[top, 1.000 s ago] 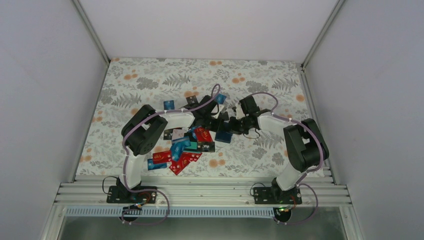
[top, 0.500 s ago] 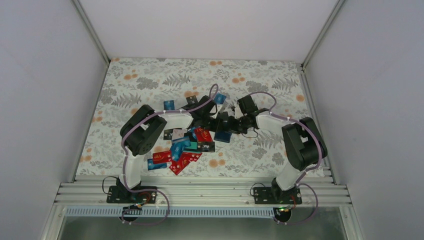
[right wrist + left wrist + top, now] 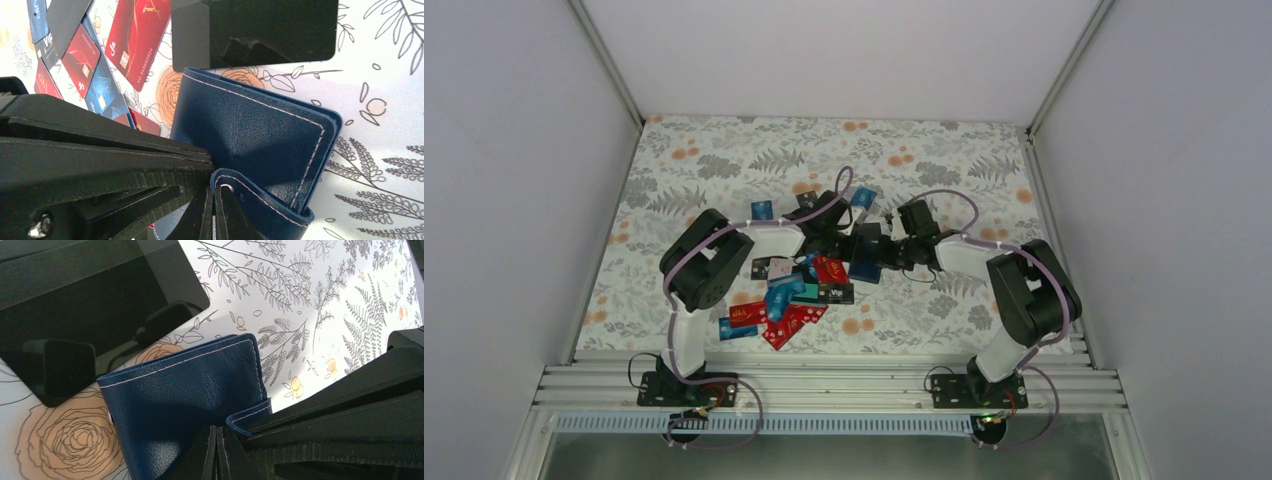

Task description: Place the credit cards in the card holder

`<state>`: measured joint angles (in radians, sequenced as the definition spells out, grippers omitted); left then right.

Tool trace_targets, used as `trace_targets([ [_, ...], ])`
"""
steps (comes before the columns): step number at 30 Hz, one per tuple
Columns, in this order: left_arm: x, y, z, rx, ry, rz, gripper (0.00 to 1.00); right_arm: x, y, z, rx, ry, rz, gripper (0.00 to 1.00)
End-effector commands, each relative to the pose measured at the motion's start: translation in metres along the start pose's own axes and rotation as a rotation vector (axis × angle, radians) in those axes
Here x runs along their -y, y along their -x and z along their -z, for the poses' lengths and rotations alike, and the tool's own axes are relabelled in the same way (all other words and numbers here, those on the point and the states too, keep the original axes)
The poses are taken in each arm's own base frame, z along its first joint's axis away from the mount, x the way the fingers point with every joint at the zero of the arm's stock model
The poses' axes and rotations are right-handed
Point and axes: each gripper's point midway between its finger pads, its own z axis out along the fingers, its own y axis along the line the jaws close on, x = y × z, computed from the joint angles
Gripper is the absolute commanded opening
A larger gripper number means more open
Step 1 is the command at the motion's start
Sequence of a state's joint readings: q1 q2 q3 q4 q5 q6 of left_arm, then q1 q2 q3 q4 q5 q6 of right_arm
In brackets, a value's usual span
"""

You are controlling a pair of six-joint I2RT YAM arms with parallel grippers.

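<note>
One card holder [image 3: 864, 270], navy leather and folded, lies near the table's middle. Both grippers meet at it: the left gripper [image 3: 216, 445] and the right gripper [image 3: 212, 210] each have their fingers pressed together at its edge, though whether leather sits between them cannot be told. The credit cards [image 3: 786, 300], more than a dozen, overlap in a heap toward the near edge, too tangled for an exact count. One glossy black card [image 3: 250, 30] lies just beside the holder. A floral tablecloth [image 3: 724, 160] covers the table, with white walls [image 3: 844, 50] around it.
</note>
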<state>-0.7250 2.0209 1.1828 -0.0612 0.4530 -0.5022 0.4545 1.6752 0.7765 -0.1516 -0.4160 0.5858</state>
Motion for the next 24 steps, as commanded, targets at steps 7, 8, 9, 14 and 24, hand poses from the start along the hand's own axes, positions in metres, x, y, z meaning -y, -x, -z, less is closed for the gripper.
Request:
trace_targets([
  [7, -0.014, -0.039, -0.012, -0.097, 0.037, 0.043, 0.05, 0.09, -0.104, -0.021, -0.261, -0.408, -0.094, 0.04],
  [8, -0.014, -0.039, -0.012, -0.097, 0.037, 0.043, 0.05, 0.089, -0.112, -0.021, -0.282, -0.404, -0.091, 0.04],
  [9, -0.014, -0.04, -0.012, -0.097, 0.037, 0.042, 0.05, 0.089, -0.118, -0.022, -0.301, -0.401, -0.092, 0.04],
  [14, -0.012, -0.038, -0.009, -0.089, 0.031, 0.029, 0.05, 0.101, -0.148, -0.028, -0.42, -0.432, -0.088, 0.04],
  [24, -0.007, -0.04, 0.002, -0.077, 0.021, 0.0, 0.05, 0.12, -0.154, -0.036, -0.54, -0.557, -0.072, 0.04],
])
